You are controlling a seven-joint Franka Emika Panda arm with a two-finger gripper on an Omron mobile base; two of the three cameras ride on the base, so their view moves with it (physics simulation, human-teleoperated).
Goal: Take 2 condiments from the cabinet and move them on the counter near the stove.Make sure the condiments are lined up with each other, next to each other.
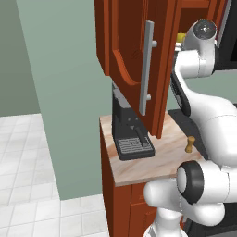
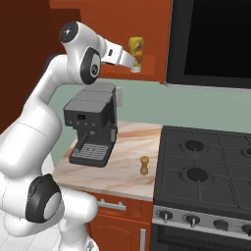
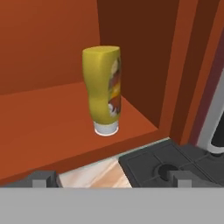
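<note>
Over on the left of the black stove [image 2: 206,166] with its round burners and front row of dark knobs sits the light beige, veined stone worktop [image 2: 125,171], on top of a reddish-brown wooden base cabinet [image 1: 121,206]. Farthest from the stove on that slab is a black coffee machine [image 2: 92,127], parked near the far edge of the worktop. Closer to the stove, just beside its edge but not touching it, the small tan-brown wooden shaker with a knobbed top [image 2: 144,165] stands upright on the bare stone.

Up above the worktop, and left of the stove, the reddish-brown wooden wall cabinet [image 1: 125,41] has its panelled door swung open, long vertical silver bar handle [image 1: 147,67] facing the left base camera. On the cabinet's shelf [image 3: 52,118] the fat yellow bottle with a pale end [image 3: 104,89] stands on that pale end, near the shelf's front edge on the stove side.

The white arm reaches up from the base to the shelf, and its end effector [image 3: 112,179] is spread wide with nothing between the fingertips [image 3: 41,180]. It hangs just in front of the bottle, near it but apart, with the bottle roughly centred above the gap in the hand view.
</note>
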